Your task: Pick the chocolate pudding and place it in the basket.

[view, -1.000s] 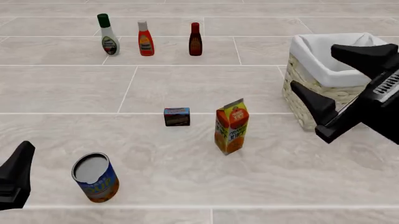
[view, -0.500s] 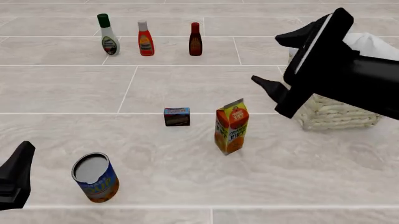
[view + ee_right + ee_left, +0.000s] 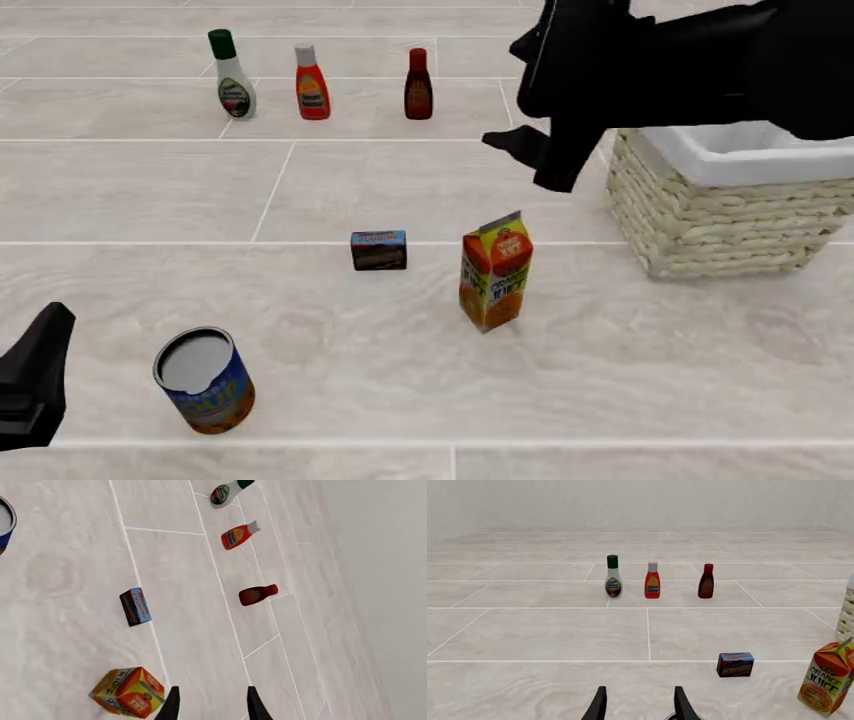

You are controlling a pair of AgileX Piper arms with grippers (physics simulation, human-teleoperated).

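Observation:
The chocolate pudding [image 3: 379, 250] is a small dark box with a blue top, lying on the table left of the orange juice carton [image 3: 495, 271]. It also shows in the left wrist view [image 3: 735, 664] and the right wrist view [image 3: 135, 606]. The wicker basket [image 3: 727, 215] with white lining stands at the right. My right gripper [image 3: 518, 95] hangs high, left of the basket and to the right of the pudding, open and empty [image 3: 212, 707]. My left gripper [image 3: 34, 385] rests at the near left edge, open and empty [image 3: 640, 707], far from the pudding.
A blue soup can [image 3: 203, 381] stands near the left gripper. Three bottles line the far side: white dressing [image 3: 232, 76], orange sauce [image 3: 312, 84], dark red sauce [image 3: 418, 85]. The juice carton stands between the pudding and the basket.
My right arm has swung up and to the left, from in front of the basket to high on its left, uncovering the basket. Left arm and objects stayed put.

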